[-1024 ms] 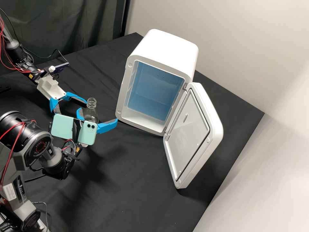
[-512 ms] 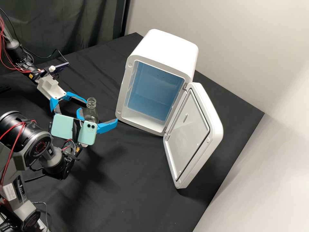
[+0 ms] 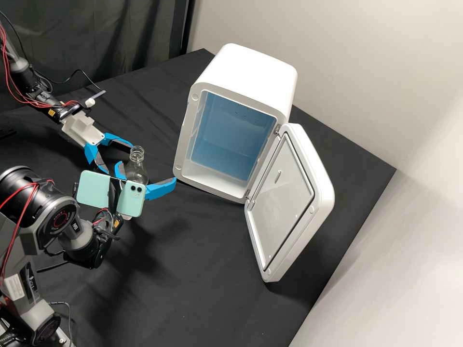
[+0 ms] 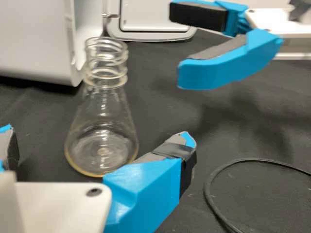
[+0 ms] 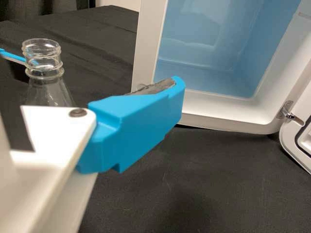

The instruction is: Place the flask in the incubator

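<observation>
**High view:** The white incubator (image 3: 251,67) stands by the table's (image 3: 193,270) wall-side edge. Its door (image 3: 289,202) is swung wide and the blue lining is on show. The flask (image 3: 135,163) stands upright on the table, just off the incubator's lower front corner. Its base is hidden behind a pale teal phone (image 3: 108,192) mounted on the right arm's wrist. The left hand (image 3: 115,155) sits at the flask's far side with its fingers apart. The right hand (image 3: 144,178) is spread too, with one fingertip almost at the incubator's frame.

**Left wrist view:** The flask (image 4: 102,141) is glass, clear through to its base. It stands between this hand's own parted fingers and is apart from both. The right hand (image 4: 175,43) hangs beyond, beside the flask rather than around it. A black cable (image 4: 252,194) loops across the table.

**Right wrist view:** The hand's white body cuts off the flask (image 5: 44,73) below the shoulder. One blue finger (image 5: 141,116) lies toward the incubator's open mouth, where the blue floor and back wall are plain to see.
</observation>
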Controlling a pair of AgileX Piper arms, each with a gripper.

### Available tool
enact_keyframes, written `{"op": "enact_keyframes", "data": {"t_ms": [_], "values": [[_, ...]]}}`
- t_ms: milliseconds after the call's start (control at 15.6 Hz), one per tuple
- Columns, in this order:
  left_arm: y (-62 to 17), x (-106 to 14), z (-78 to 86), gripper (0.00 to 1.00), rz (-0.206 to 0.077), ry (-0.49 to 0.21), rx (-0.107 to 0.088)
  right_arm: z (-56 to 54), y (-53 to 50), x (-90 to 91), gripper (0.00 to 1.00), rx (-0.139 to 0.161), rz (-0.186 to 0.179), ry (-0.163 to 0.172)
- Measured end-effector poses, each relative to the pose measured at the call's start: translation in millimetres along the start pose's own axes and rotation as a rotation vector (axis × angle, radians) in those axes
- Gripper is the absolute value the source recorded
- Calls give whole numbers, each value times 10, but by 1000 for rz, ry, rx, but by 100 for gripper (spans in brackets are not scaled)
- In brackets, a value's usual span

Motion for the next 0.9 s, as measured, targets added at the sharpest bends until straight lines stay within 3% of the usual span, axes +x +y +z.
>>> {"op": "enact_keyframes", "data": {"t_ms": [64, 640, 896], "values": [[6, -3, -10, 100, 6, 7, -6, 0, 0, 0, 100, 0, 0, 0], [9, 4, -11, 100, 3, 3, -1, 0, 0, 0, 100, 0, 0, 0], [103, 15, -97, 100, 30, 19, 11, 78, 30, -102, 100, -14, -7, -14]]}}
